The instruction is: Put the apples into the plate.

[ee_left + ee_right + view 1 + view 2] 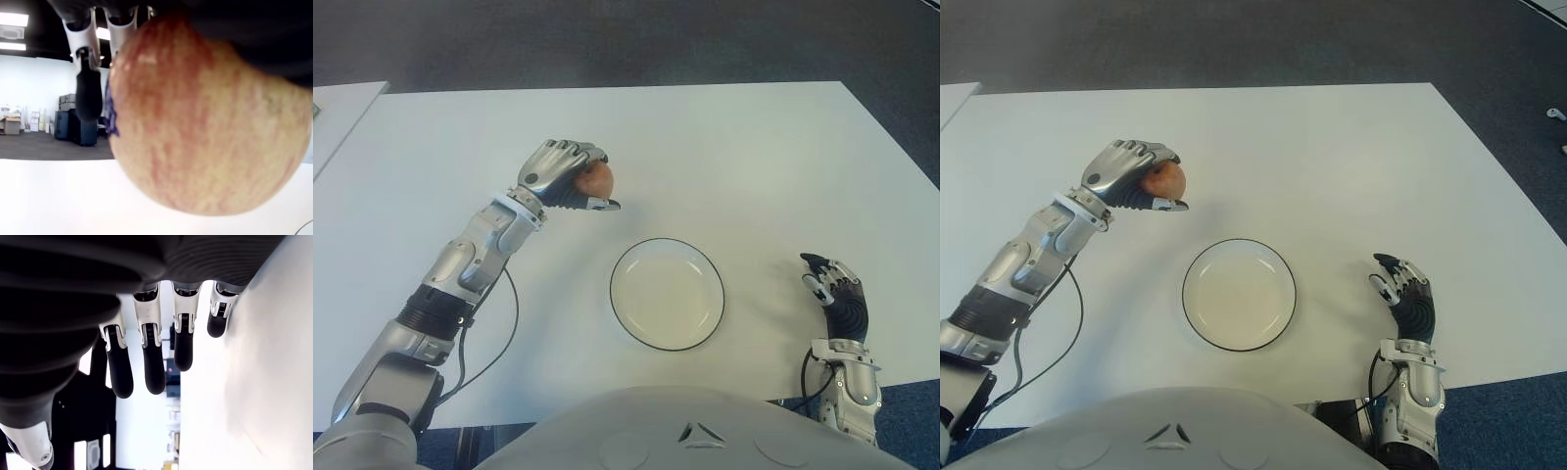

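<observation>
The robot's left hand (563,174) has its fingers wrapped around a round red-and-yellow apple (598,180), above the white table (734,157) and beyond the left of the empty round white plate with a dark rim (667,293). The right hand (834,287), fingers loosely spread and holding nothing, shows to the plate's right.

The apple (598,179) is round, red and yellow with soft streaks on its skin. The left hand (560,174) wraps its fingers over the top of it and holds it above the white table (734,157), up and to the left of the plate (667,294). The plate is round and white with a thin dark rim. It lies flat on the table near the front edge, and there is nothing in it.
</observation>
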`<state>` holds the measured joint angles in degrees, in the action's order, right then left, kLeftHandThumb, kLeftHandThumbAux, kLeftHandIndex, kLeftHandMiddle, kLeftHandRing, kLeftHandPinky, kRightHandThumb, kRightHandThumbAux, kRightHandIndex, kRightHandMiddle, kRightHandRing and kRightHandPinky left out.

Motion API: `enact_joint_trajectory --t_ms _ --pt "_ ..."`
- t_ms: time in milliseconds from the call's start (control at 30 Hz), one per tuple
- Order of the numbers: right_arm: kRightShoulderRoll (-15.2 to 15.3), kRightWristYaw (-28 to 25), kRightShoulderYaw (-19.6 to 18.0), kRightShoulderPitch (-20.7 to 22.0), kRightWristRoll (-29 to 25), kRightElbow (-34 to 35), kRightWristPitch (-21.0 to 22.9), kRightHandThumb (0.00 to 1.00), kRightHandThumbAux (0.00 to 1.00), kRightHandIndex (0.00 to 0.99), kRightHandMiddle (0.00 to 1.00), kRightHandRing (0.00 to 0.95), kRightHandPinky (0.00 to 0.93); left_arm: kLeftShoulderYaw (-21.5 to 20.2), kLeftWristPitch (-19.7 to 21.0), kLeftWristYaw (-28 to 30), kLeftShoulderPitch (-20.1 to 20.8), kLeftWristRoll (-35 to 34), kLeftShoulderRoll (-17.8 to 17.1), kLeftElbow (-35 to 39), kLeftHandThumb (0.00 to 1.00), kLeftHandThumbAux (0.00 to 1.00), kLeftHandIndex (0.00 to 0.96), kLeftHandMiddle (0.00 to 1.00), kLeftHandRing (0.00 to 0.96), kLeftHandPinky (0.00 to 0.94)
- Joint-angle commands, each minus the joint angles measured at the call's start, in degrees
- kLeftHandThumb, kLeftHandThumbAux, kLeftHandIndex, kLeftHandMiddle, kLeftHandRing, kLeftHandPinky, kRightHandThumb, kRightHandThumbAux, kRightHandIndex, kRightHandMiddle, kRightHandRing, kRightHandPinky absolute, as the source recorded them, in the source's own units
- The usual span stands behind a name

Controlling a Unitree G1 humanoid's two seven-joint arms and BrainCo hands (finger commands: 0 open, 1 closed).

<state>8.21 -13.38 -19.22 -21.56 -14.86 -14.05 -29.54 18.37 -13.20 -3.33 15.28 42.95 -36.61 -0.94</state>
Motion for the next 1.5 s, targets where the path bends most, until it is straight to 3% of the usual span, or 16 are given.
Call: enact_joint_trajectory --t_ms 33,167,267,433,500,600,700,867,1100,1500 --pt "-3.2 0.6 2.4 -3.0 0.8 -3.7 4.4 0.226 0.634 0.443 0.371 0.225 0.072 -0.7 0.6 2.2 -1.2 0.3 0.5 1.6 0.743 0.695 0.444 0.851 0.805 0.566" --pt "-3.4 0.9 2.6 -3.0 0.7 -3.4 4.5 0.229 0.630 0.457 0.383 0.230 0.050 -0.7 0.4 2.8 -2.0 0.5 0.9 2.5 0.743 0.694 0.444 0.846 0.802 0.615" --pt "-3.5 1.4 2.8 -3.2 0.9 -3.2 4.5 0.228 0.631 0.456 0.377 0.223 0.045 0.2 0.6 3.3 -4.0 1.4 1.7 5.2 0.742 0.694 0.444 0.848 0.801 0.580" --pt "-3.7 1.7 3.2 -3.4 1.0 -3.2 4.3 0.228 0.633 0.456 0.376 0.222 0.056 5.7 4.4 5.9 -10.7 6.3 7.4 15.8 0.743 0.694 0.444 0.852 0.798 0.523" --pt "-3.7 1.8 3.4 -3.4 1.1 -3.2 4.3 0.229 0.635 0.460 0.374 0.220 0.055 8.1 4.9 6.8 -12.6 8.6 9.1 18.6 0.743 0.694 0.444 0.850 0.810 0.662" --pt "-3.8 2.1 3.6 -3.1 1.0 -3.4 4.4 0.233 0.639 0.465 0.373 0.220 0.054 10.4 4.5 8.5 -14.2 10.3 10.3 21.4 0.745 0.694 0.444 0.853 0.826 0.771" --pt "-4.1 2.2 3.8 -2.7 0.7 -3.5 4.2 0.238 0.642 0.467 0.375 0.221 0.054 12.1 3.8 9.4 -16.5 11.7 11.2 22.5 0.747 0.694 0.444 0.857 0.838 0.819" --pt "-4.5 2.4 4.3 -2.4 0.7 -3.7 3.4 0.235 0.641 0.465 0.373 0.219 0.049 15.7 3.2 8.4 -19.6 15.7 13.1 20.1 0.749 0.694 0.444 0.859 0.850 0.843" --pt "-4.9 3.3 4.9 -2.5 1.5 -3.4 3.1 0.230 0.632 0.468 0.379 0.223 0.049 17.5 2.0 5.1 -18.5 19.8 14.0 13.7 0.749 0.693 0.444 0.845 0.841 0.824" --pt "-6.2 4.6 5.5 -2.6 2.2 -3.7 2.5 0.238 0.624 0.473 0.378 0.217 0.037 18.8 0.9 2.7 -20.4 23.1 13.1 14.5 0.751 0.691 0.445 0.837 0.841 0.828"
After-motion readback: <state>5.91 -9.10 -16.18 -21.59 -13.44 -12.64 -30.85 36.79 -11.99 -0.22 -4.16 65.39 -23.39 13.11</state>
